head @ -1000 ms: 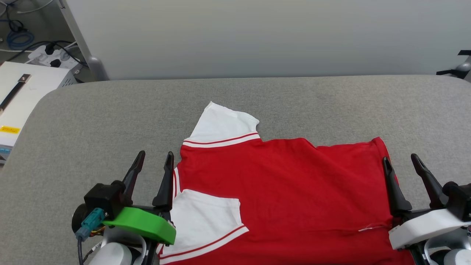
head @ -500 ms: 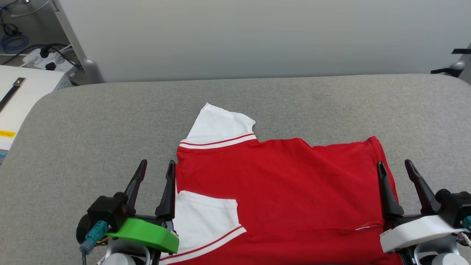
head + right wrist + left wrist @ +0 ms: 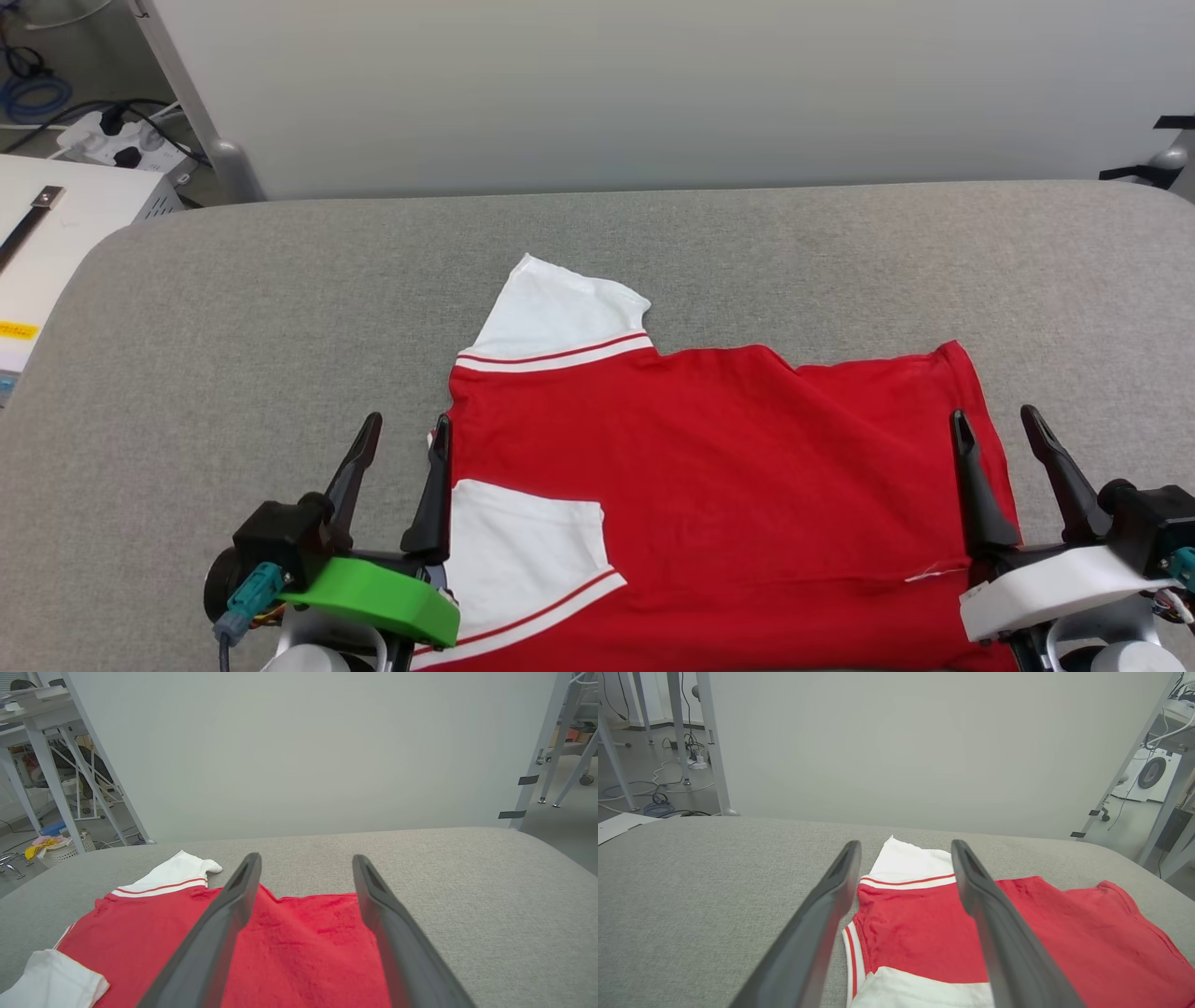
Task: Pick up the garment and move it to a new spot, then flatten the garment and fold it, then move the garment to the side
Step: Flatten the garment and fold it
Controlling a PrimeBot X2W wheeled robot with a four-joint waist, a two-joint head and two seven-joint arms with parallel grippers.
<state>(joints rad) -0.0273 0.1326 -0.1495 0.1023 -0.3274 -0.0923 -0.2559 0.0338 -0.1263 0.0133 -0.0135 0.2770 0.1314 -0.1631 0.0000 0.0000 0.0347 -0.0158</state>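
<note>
The red cloth shirt with white sleeves (image 3: 728,485) lies on the grey padded table (image 3: 280,308). It is likely light and floppy. The left gripper (image 3: 407,419) and right gripper (image 3: 992,413) are wide open and empty. Pinch its side edges.

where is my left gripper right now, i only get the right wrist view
observer: the left gripper is open at the garment left edge, by the striped trim.
operator: is it straddling that edge
observer: yes, the left wrist view has one finger over the grey surface and the other over red cloth.
operator: anything past the surface on that side
observer: a white box with a yellow label sits off its left corner.
</note>
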